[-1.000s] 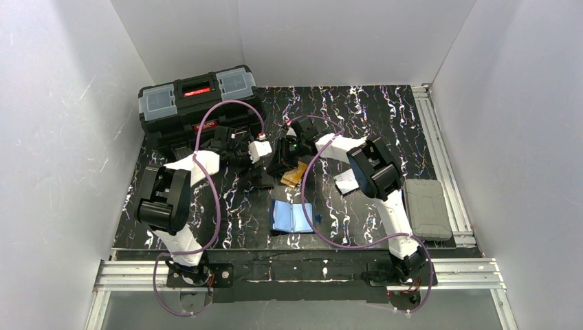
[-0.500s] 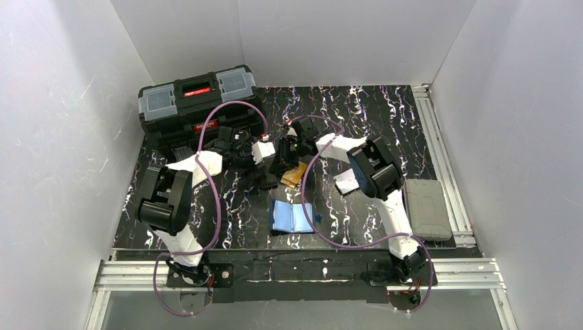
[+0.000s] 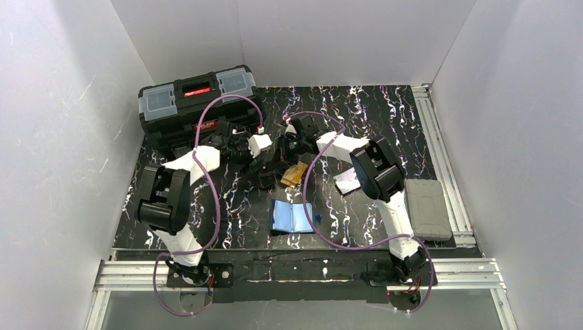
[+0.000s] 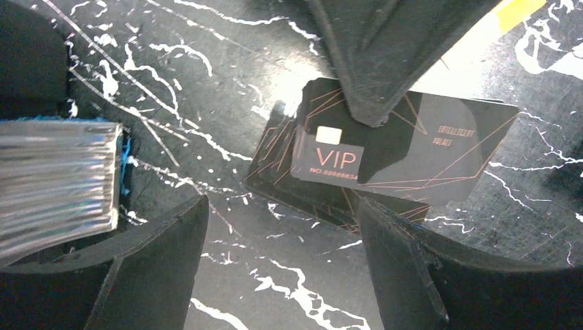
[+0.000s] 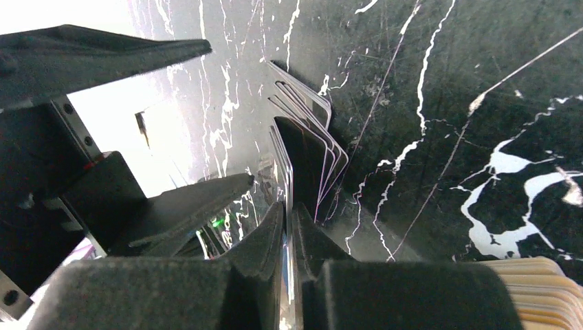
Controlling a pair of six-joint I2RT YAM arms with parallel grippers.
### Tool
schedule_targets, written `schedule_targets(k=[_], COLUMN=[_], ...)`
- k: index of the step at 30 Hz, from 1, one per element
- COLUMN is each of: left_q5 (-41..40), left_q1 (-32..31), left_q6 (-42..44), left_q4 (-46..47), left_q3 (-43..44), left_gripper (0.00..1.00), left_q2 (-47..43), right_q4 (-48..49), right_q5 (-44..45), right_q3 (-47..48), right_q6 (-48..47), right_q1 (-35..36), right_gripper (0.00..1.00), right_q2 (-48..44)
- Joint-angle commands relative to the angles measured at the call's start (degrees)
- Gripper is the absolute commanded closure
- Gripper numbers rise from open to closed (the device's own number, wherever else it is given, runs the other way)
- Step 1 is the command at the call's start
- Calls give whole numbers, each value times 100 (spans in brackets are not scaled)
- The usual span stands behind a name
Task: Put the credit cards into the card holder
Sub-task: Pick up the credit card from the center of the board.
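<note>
Step in hand: lifting one card off the fanned stack of thin plastic credit cards (image 3: 294,173), which lies on the glossy black, white-veined bench (image 3: 385,117), near but apart from the small navy blue folding card holder (image 3: 292,216).
Right gripper (image 5: 289,210): closed on the edge of the top card (image 4: 385,155), which shows as a thin line between my fingers.
Left gripper (image 4: 282,206): wide open, holding nothing, hovering over the near edge of the stack.
Card holder: lies open and flat near my bases, its light blue inside facing up.
Doing it well: the pinch looks shallow to me, so I lift slowly and hold the card level. If the card beneath clings, my left gripper can press it down. Then I bring a short edge to a pocket mouth at a low angle.
Cards: stiff, smooth and glossy, with rounded corners. They look dark from above, with copper lines and "VIP" lettering up close. Probably slippery.
Bench surface: hard and slick, so a flat card offers little edge to catch.
Other card: a whitish-grey card (image 3: 347,180) lies alone beside my right arm.
</note>
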Motion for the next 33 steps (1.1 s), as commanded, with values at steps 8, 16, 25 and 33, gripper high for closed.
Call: schedule_targets(k=[8, 16, 25, 33], left_q5=[1487, 2509, 2462, 2849], left_q1=[593, 756, 857, 927], left_q6=[-671, -296, -614, -934], left_q4=[-1658, -2230, -1966, -2029], left_q3=[922, 1017, 1125, 1295], left_gripper=[10, 2, 2, 3], left_q2=[-368, -346, -275, -232], right_q4=[488, 1522, 1798, 1423], right_q5=[-222, -867, -1197, -1083], right_q3=[-230, -572, -805, -905], right_q6=[-209, -263, -614, -1080], right_q1=[-5, -34, -27, 38], right_gripper=[99, 99, 99, 99], right_q2=[-591, -908, -1307, -1565])
